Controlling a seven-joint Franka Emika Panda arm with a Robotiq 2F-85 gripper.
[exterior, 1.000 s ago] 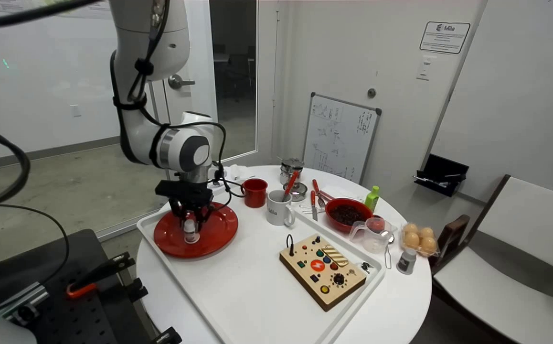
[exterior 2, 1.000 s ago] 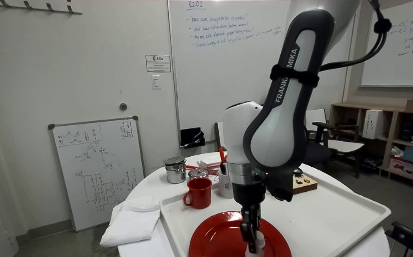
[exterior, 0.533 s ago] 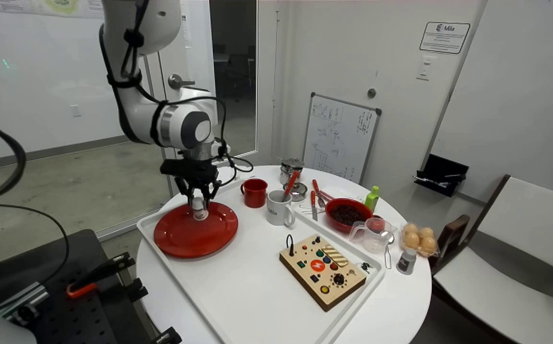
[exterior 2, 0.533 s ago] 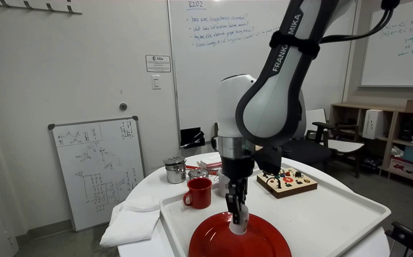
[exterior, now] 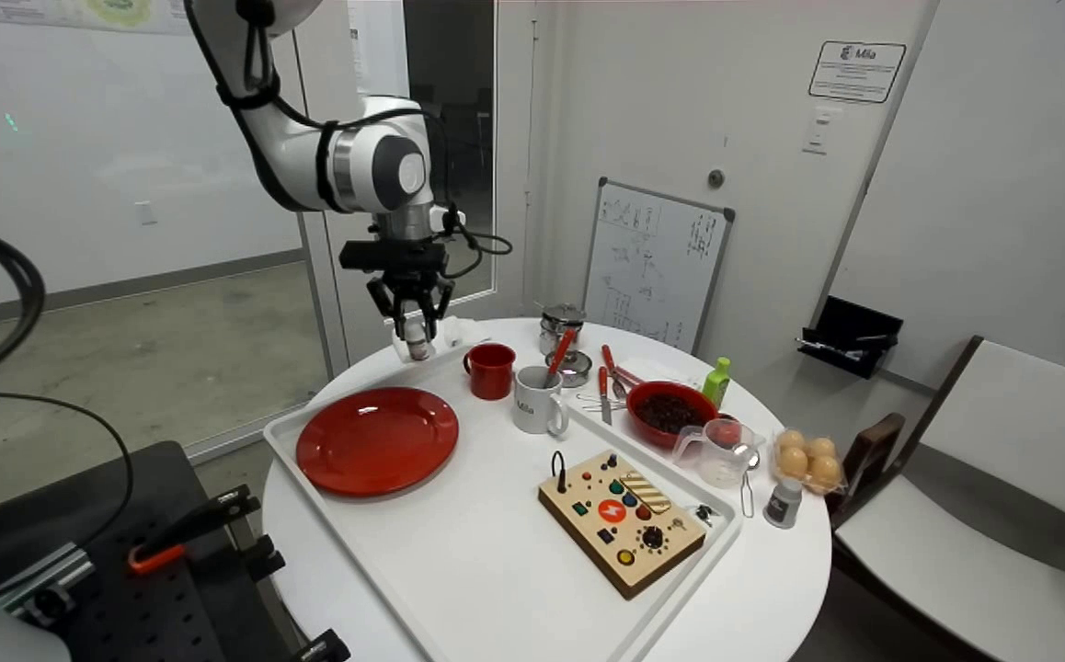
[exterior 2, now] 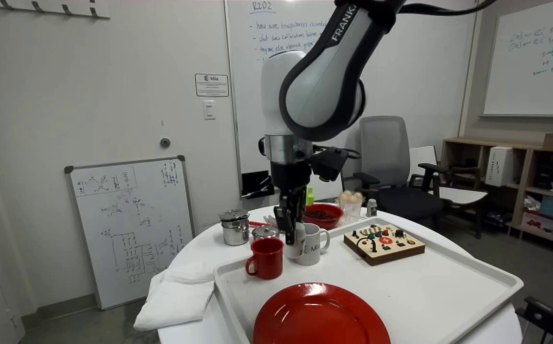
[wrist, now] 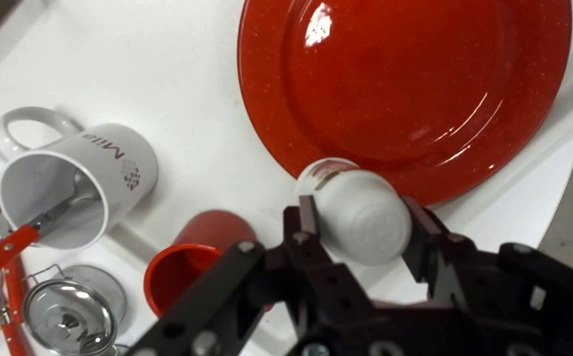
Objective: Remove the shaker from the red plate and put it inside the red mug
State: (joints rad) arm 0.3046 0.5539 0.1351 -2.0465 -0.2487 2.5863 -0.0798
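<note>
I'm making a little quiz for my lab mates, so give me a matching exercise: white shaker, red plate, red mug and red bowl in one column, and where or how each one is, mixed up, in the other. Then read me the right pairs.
Things:
1. White shaker
2. Red plate
3. Red mug
4. Red bowl

Places and states:
A. Standing next to a white mug
B. Filled with dark contents
C. Gripped by the hand, in the air
D. Lying flat on the tray

Right pairs: 1-C, 2-D, 3-A, 4-B.
</note>
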